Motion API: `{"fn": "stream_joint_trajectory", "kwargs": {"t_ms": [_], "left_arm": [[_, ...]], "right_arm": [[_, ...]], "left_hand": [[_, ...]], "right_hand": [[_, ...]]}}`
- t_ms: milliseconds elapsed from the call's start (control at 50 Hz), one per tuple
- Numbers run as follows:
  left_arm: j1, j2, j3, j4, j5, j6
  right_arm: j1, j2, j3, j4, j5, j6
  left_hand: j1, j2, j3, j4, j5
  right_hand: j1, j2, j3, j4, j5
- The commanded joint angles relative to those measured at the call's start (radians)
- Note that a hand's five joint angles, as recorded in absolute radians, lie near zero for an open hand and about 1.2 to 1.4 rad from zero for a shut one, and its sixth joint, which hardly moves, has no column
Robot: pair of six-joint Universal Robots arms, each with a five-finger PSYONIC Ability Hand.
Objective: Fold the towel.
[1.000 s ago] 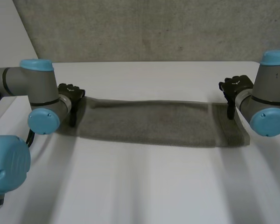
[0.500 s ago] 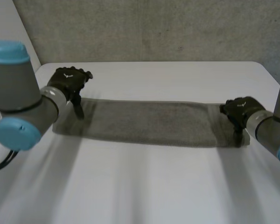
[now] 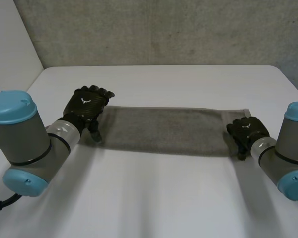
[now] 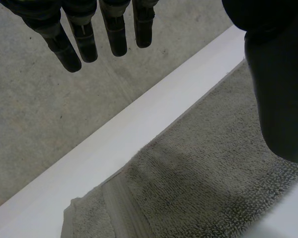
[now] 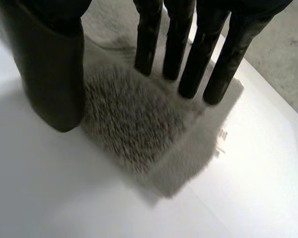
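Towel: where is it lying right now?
In the head view the towel lies flat across the white table, its left end at the left hand and its right end at the right hand.
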Motion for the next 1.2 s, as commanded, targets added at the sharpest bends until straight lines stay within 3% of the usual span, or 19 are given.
{"fn": "stream_joint_trajectory", "kwargs": {"t_ms": [20,40,60,180,300,420,460,480,520,540,580,640,680,820,980,1040,1080,1160,1200], "left_arm": [[0.0,0.002,0.0,-0.004,-0.001,0.0],[0.0,0.002,0.0,-0.004,-0.001,0.0],[0.0,0.002,0.0,-0.004,-0.001,-0.001],[0.005,0.002,-0.008,-0.004,-0.002,-0.001],[0.005,0.01,-0.013,-0.004,-0.002,-0.001],[0.002,0.015,-0.013,-0.004,-0.004,-0.003],[0.002,0.016,-0.013,-0.004,-0.008,-0.003],[0.002,0.016,-0.013,-0.004,-0.008,-0.003],[0.002,0.018,-0.013,-0.004,-0.01,-0.003],[0.002,0.018,-0.013,-0.004,-0.01,-0.003],[0.003,0.018,-0.013,-0.004,-0.011,-0.003],[0.003,0.018,-0.013,-0.004,-0.013,-0.003],[0.005,0.018,-0.013,-0.004,-0.013,-0.003],[0.0,0.018,-0.013,-0.004,-0.013,-0.003],[-0.004,0.016,-0.014,-0.005,-0.013,-0.003],[-0.004,0.016,-0.014,-0.004,-0.013,-0.003],[-0.004,0.016,-0.013,-0.004,-0.013,-0.001],[-0.004,0.016,-0.013,-0.004,-0.013,-0.003],[-0.004,0.016,-0.014,-0.004,-0.013,-0.001]], "right_arm": [[-0.061,0.021,-0.02,0.008,0.015,-0.052],[-0.061,0.021,-0.02,0.008,0.015,-0.052],[-0.078,0.019,-0.023,0.008,0.03,-0.065],[-0.165,-0.046,-0.04,0.005,0.157,-0.145],[-0.279,-0.143,-0.092,0.002,0.144,-0.222],[-0.256,-0.154,-0.184,0.013,0.144,-0.233],[-0.134,-0.151,-0.236,0.013,0.136,-0.234],[-0.133,-0.151,-0.236,0.013,0.136,-0.234],[0.012,-0.143,-0.276,0.008,0.115,-0.236],[0.012,-0.143,-0.276,0.008,0.115,-0.236],[0.153,-0.117,-0.296,-0.001,0.095,-0.24],[0.221,-0.088,-0.302,-0.003,0.081,-0.242],[0.348,-0.015,-0.312,-0.003,0.026,-0.251],[0.499,0.108,-0.344,-0.013,-0.023,-0.343],[0.531,0.141,-0.356,-0.059,-0.016,-0.325],[0.523,0.125,-0.348,-0.07,-0.013,-0.3],[0.514,0.064,-0.329,-0.067,0.012,-0.241],[0.491,-0.008,-0.278,-0.056,0.052,-0.173],[0.407,-0.089,-0.191,-0.033,0.079,-0.101]], "left_hand": [[-0.086,-0.073,-0.059,-0.079,-0.216],[-0.086,-0.073,-0.059,-0.079,-0.216],[-0.086,-0.073,-0.059,-0.079,-0.216],[-0.086,-0.073,-0.059,-0.079,-0.216],[-0.086,-0.073,-0.059,-0.079,-0.216],[-0.089,-0.076,-0.062,-0.082,-0.219],[-0.089,-0.076,-0.062,-0.082,-0.219],[-0.089,-0.076,-0.062,-0.082,-0.219],[-0.089,-0.076,-0.062,-0.082,-0.219],[-0.089,-0.076,-0.062,-0.082,-0.219],[-0.089,-0.076,-0.062,-0.082,-0.219],[-0.089,-0.076,-0.062,-0.082,-0.219],[-0.089,-0.076,-0.062,-0.082,-0.219],[-0.089,-0.076,-0.062,-0.082,-0.219],[-0.092,-0.079,-0.065,-0.085,-0.222],[-0.092,-0.079,-0.065,-0.085,-0.222],[-0.092,-0.079,-0.065,-0.085,-0.222],[-0.092,-0.079,-0.065,-0.085,-0.222],[-0.092,-0.079,-0.065,-0.085,-0.222]], "right_hand": [[0.645,0.637,0.635,0.636,0.638],[0.647,0.639,0.637,0.637,0.639],[0.872,0.865,0.863,0.863,0.865],[0.875,0.867,0.865,0.865,0.867],[0.875,0.867,0.865,0.865,0.867],[0.875,0.867,0.865,0.865,0.867],[0.875,0.867,0.865,0.865,0.867],[0.875,0.867,0.865,0.865,0.867],[0.875,0.867,0.865,0.865,0.867],[0.875,0.867,0.865,0.865,0.867],[0.875,0.867,0.865,0.865,0.867],[0.875,0.867,0.865,0.865,0.867],[0.875,0.867,0.865,0.865,0.867],[0.875,0.867,0.865,0.865,0.867],[0.093,0.085,0.083,0.084,0.086],[0.01,0.002,0.0,0.0,0.002],[-0.34,-0.348,-0.35,-0.35,-0.348],[-0.347,-0.355,-0.357,-0.356,-0.354],[-0.347,-0.355,-0.357,-0.356,-0.354]]}}
